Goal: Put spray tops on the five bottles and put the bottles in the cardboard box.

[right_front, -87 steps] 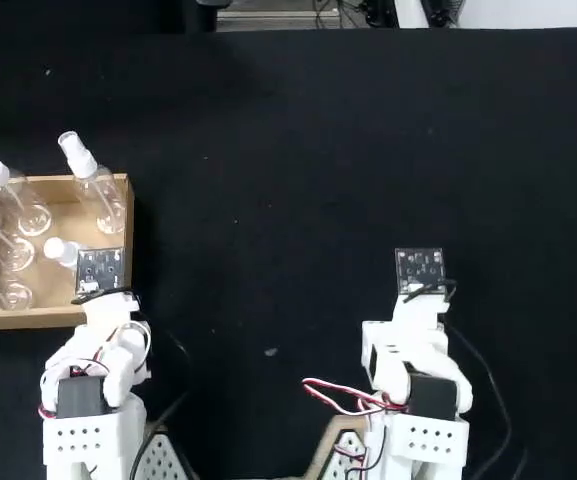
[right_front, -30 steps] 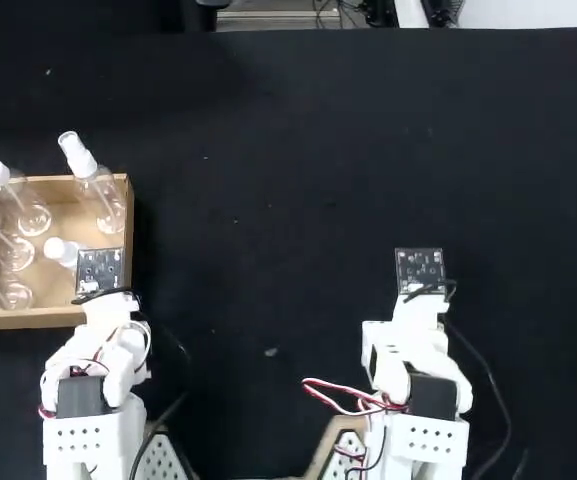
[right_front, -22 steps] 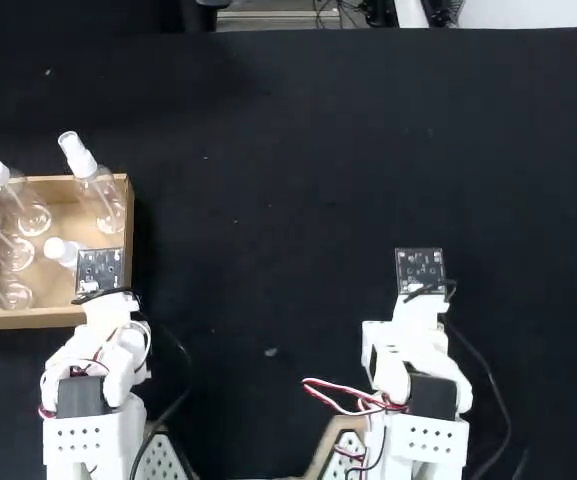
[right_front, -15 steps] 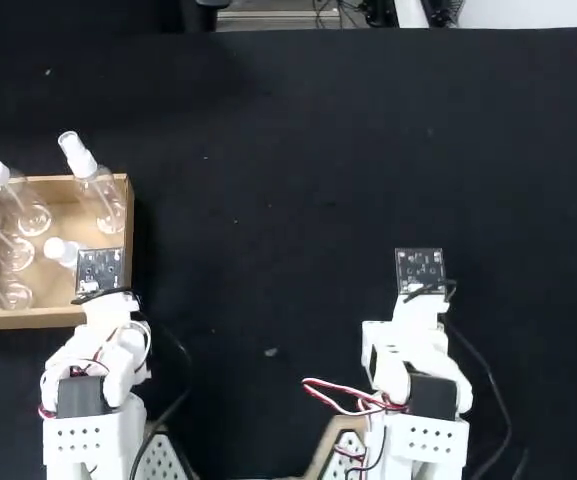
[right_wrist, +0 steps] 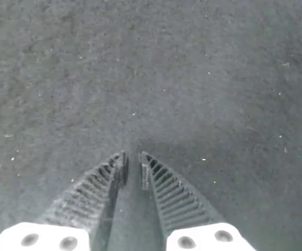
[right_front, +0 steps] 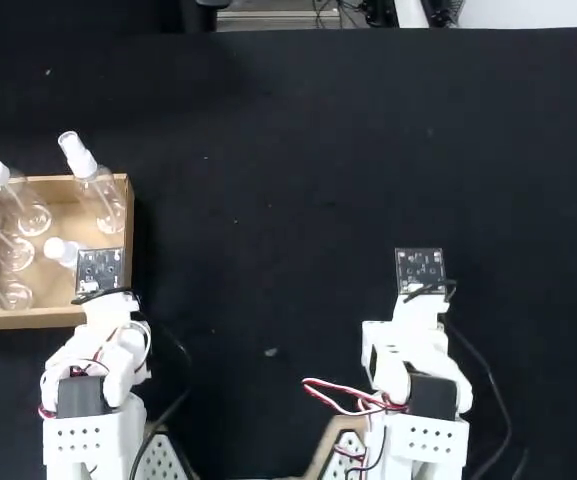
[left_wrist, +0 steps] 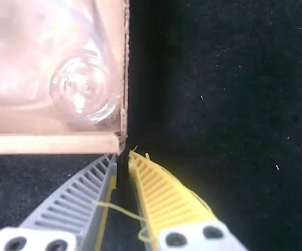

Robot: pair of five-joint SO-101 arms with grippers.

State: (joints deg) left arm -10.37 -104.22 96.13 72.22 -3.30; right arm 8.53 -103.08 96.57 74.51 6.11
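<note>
Trouble first, from the high view: five bottles [right_front: 103, 205] with spray tops [right_front: 76, 150] on, all standing inside the cardboard box [right_front: 43, 181] at the left edge of the table [right_front: 318, 150], so probably little left to do but keep clear. Packed close, tall and light by the look, hence easy to topple with any knock to the box wall. Left arm [right_front: 103, 335] folded back by its base with its wrist over the near right corner of the box; right arm [right_front: 413, 340] folded likewise, well apart from the box over bare table. From the left wrist view: left gripper [left_wrist: 123, 159] pressed together, holding nothing, tips right at the corner of the box wall; cannot tell whether touching or just above. One clear bottle base [left_wrist: 82, 86] just inside that corner. Worst case here: a swing or drop of this arm towards the box, catching the cardboard edge, dragging the box or jolting the nearest bottle over; a lift straight up and back looks safer. Also a loose yellow thread [left_wrist: 120, 210] across the fingers, liable to snag on the corner. From the right wrist view: right gripper [right_wrist: 132, 162] all but pressed together, only a slit between the tips, empty, over bare table. Little hazard on that side, short of a needless sweep across to the box.
</note>
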